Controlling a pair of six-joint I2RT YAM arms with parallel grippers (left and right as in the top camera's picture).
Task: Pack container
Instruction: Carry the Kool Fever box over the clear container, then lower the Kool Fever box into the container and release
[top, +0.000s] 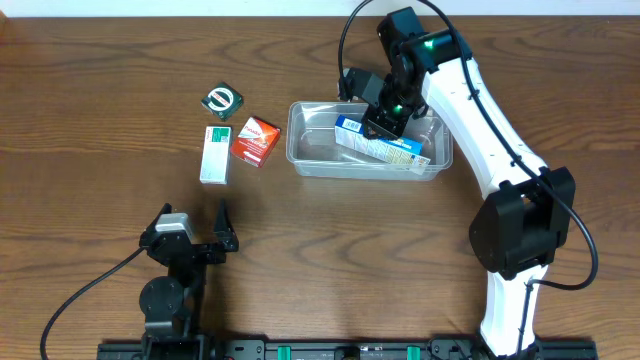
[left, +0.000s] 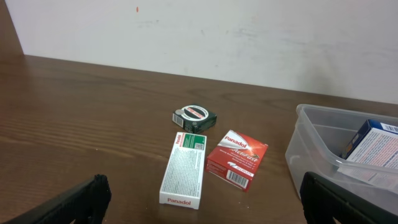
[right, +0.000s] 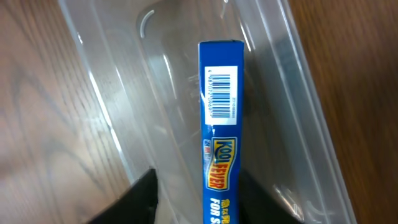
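The clear plastic container (top: 312, 150) stands right of the table's centre. A blue Kool Fever box (top: 395, 150) lies tilted inside it. My right gripper (top: 383, 122) reaches down into the container over the box's middle. In the right wrist view the blue box (right: 221, 112) stands on edge between the fingers of my right gripper (right: 202, 205), which is open, with a clear gap at the left finger. The container's wall (right: 124, 93) shows around it. My left gripper (top: 195, 215) is open and empty near the front left; in its own view (left: 205, 214) it faces the loose boxes.
Left of the container lie a white Panadol box (top: 214, 155), a red Panadol box (top: 256, 141) and a small dark green box (top: 222, 101). They also show in the left wrist view: white (left: 185, 168), red (left: 237, 160), green (left: 194, 116), with the container (left: 311, 149) at right.
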